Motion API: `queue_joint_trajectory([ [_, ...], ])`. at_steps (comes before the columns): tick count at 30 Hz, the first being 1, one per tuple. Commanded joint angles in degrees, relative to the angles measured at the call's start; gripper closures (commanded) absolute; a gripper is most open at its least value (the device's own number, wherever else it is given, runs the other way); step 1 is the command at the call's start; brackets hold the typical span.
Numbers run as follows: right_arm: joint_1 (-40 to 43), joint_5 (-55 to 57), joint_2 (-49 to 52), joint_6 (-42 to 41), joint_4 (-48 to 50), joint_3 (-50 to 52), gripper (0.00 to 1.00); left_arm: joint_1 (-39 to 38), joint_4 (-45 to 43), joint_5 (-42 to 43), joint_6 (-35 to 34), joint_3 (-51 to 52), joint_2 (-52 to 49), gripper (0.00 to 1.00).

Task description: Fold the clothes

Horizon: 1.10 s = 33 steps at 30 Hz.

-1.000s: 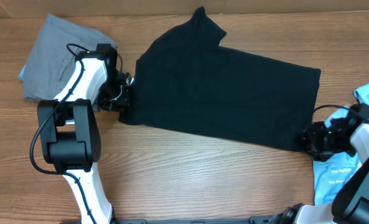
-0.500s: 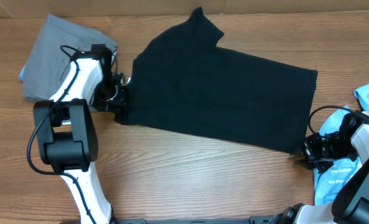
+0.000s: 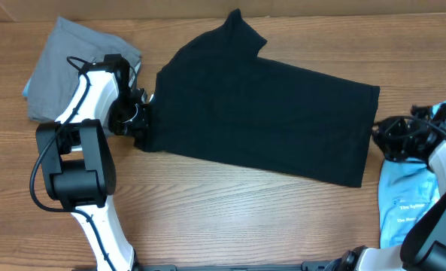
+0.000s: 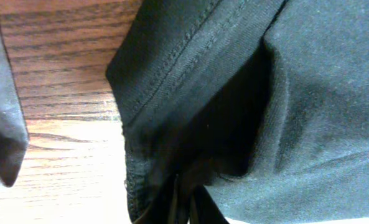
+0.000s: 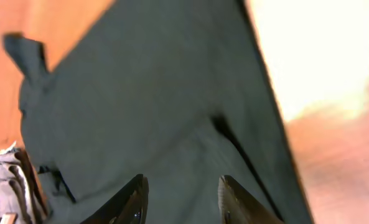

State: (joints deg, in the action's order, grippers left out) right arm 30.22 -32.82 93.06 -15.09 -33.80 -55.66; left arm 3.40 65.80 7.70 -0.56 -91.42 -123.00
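At mid-frame the black T-shirt (image 3: 260, 113) lies spread on the table (image 3: 245, 218), its left edge pinched by the left gripper (image 3: 143, 126), the right gripper (image 3: 384, 137) wide-jawed beside its right edge.

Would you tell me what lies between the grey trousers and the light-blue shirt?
In the overhead view: the left gripper, the spread black T-shirt, then the right gripper.

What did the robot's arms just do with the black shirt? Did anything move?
The right pincer moved off the near right corner of the black T-shirt and now sits open beside its right hem, so it seems to have let go. The left pincer, shut on the shirt's left edge, tugged it slightly left. The grey trousers and light-blue shirt stayed put.
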Motion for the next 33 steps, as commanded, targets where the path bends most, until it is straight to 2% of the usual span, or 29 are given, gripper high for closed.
queue_joint_trajectory([
  [1, -4.33, 1.84, 0.81, -1.99, 4.02, -0.66, 0.6, -0.09, 0.09, 1.57, -0.74, -0.37, 1.64, 0.87],
  [4, -7.63, 7.02, 3.02, -2.97, 6.64, -0.66, 0.6, -0.09, 0.09, 1.57, -0.74, -0.37, 1.64, 0.83],
  [8, -9.99, 12.83, 5.88, -6.21, 8.31, -0.66, 0.59, -0.09, 0.09, 1.77, -0.76, -0.37, 1.64, 0.82],
  [11, -10.25, 14.1, 7.48, -6.23, 8.22, -0.66, 0.58, -0.09, 0.07, 2.45, -0.76, -0.37, 1.64, 0.82],
  [13, -10.25, 14.45, 8.22, -6.21, 8.46, -0.66, 0.53, -0.09, 0.15, 2.45, -0.76, -0.37, 1.64, 0.82],
  [22, -10.25, 16.92, 10.38, -6.19, 9.11, -0.66, 0.52, -0.2, -0.24, 2.45, -0.76, -0.37, 1.64, 0.82],
  [25, -10.25, 14.21, 10.58, -6.16, 9.09, -0.57, 0.64, -0.2, -0.24, 2.47, -0.76, -0.37, 1.64, 0.82],
  [29, -10.01, 9.35, 10.27, -5.95, 8.98, -0.72, 0.93, -0.42, -0.31, 2.47, -0.76, -0.37, 1.64, 0.82],
  [30, -9.79, 8.66, 9.88, -5.95, 8.68, -0.74, 0.96, -0.42, -0.22, 2.47, -0.79, -0.37, 1.64, 0.82],
  [33, -8.55, 8.11, 7.32, -5.95, 5.81, -1.4, 0.96, -0.42, 0.02, 2.45, -0.76, -0.37, 1.64, 0.83],
])
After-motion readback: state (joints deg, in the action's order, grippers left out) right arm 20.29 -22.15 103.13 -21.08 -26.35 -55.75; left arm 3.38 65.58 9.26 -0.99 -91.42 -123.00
